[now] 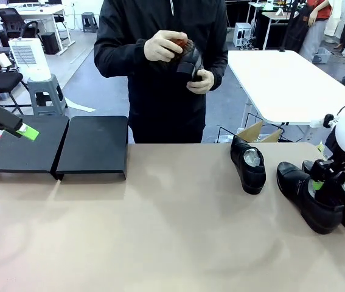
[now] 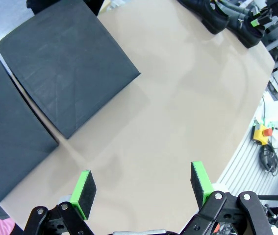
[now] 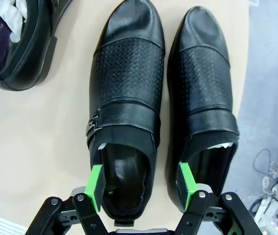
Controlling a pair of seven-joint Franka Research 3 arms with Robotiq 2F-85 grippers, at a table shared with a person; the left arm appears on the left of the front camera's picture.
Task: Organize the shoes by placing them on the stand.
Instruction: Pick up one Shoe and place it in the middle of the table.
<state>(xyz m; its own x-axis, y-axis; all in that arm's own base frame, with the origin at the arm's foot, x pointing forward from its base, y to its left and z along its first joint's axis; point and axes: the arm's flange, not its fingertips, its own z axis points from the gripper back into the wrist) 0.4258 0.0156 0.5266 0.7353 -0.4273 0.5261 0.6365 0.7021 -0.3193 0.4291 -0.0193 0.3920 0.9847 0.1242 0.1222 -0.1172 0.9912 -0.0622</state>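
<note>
Shoe (image 3: pixel 126 83) heel sits btwn right claw (image 3: pixel 139 177) fingers (image 3: pixel 95 183), can't tell if clamped; you wanna squeeze both sidewalls, lift straight, clear neighbour shoe (image 3: pixel 202 73). Left claw (image 2: pixel 141 178) spread wide.

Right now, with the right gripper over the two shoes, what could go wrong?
The right gripper hangs at the heel of one shoe, but one pad sits over the neighbouring shoe lying close beside it; closing might pinch or drag both. The glossy leather may also slip on the carry across to the stand.
</note>
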